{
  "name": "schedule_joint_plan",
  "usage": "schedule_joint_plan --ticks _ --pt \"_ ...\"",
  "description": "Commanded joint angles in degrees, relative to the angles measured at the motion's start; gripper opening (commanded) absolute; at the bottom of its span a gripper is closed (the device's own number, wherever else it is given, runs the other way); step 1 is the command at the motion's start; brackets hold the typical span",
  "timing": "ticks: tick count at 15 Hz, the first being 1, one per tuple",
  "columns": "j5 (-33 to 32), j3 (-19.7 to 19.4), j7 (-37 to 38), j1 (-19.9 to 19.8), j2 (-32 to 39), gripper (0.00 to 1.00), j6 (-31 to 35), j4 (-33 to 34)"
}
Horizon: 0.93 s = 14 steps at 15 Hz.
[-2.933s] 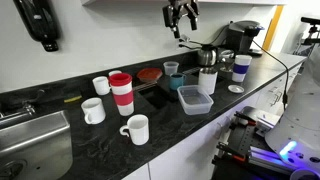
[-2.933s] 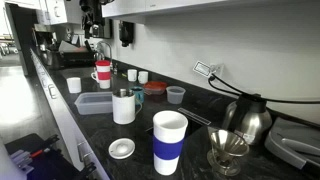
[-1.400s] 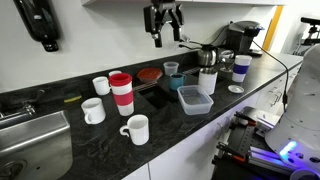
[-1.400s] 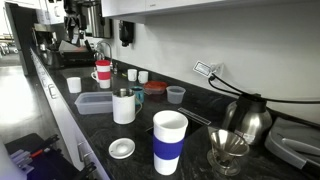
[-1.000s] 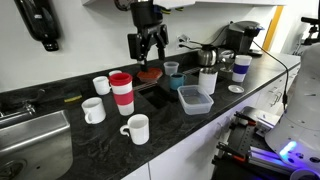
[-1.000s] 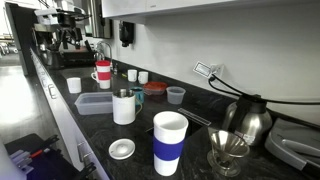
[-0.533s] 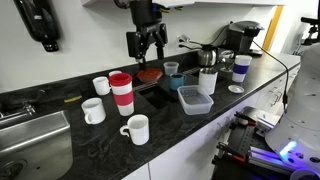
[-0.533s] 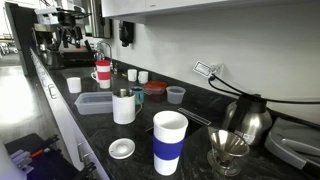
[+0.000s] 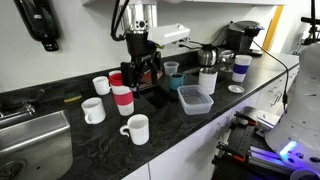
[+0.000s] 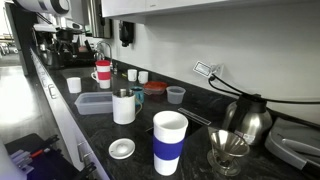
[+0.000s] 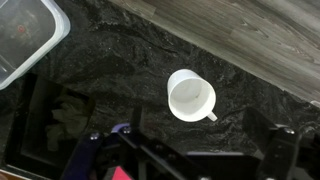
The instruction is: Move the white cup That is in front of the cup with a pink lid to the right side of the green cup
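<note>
Near the front edge of the surface (image 9: 185, 128), the white cup (image 9: 136, 129) is found upright, in front of the pink-lidded tumbler (image 9: 122, 97). The end effector (image 9: 142, 80) is held spread and empty, roughly above the white cup. From the tumbler the cup lies toward the front edge, well apart from the green cup (image 9: 171, 70).
</note>
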Motion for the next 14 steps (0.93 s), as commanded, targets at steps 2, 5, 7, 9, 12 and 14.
schedule_joint_plan --ticks 2,5,7,9,12,14 --pt "3.46 -1.11 -0.02 0.32 3.19 1.0 4.03 -1.59" --pt "4.38 -1.98 -0.25 0.42 6.11 1.0 6.07 -2.38" --pt "5.9 -2.37 -0.57 0.52 7.85 1.0 6.76 -2.8" --pt "6.93 -2.61 -0.87 0.61 9.5 1.0 7.14 -2.76" --pt "7.54 -3.18 -1.09 0.52 11.47 1.0 7.9 -2.07" --pt "7.44 -3.73 -1.1 0.45 12.08 0.88 7.78 -2.0"
